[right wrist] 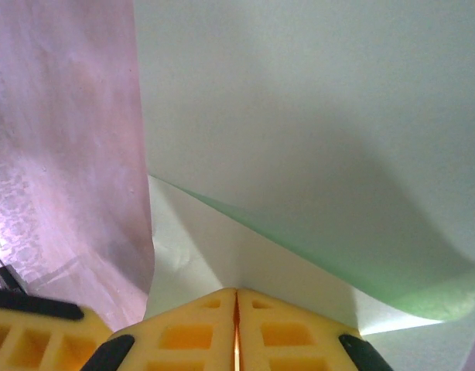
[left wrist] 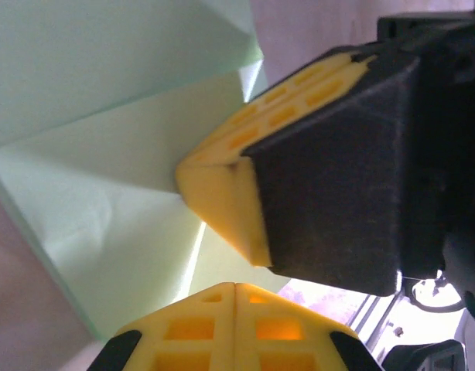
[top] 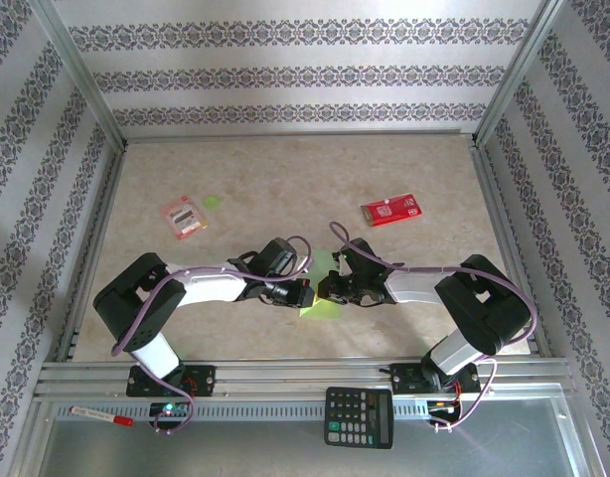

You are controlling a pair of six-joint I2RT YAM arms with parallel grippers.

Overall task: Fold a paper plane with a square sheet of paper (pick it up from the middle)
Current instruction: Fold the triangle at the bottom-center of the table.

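Left tool [left wrist: 235,297] and right tool [right wrist: 237,305] were both clamped on your square sheet of paper [top: 325,309] — toward six o'clock on the worktop [top: 285,169].

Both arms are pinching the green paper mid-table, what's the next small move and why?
Probably hold the right gripper steady and draw the left gripper slowly along the fold. Both sets of jaws look shut on the sheet of paper, and in the right wrist view its flap curves upward instead of lying flat, so the crease seems unfinished.
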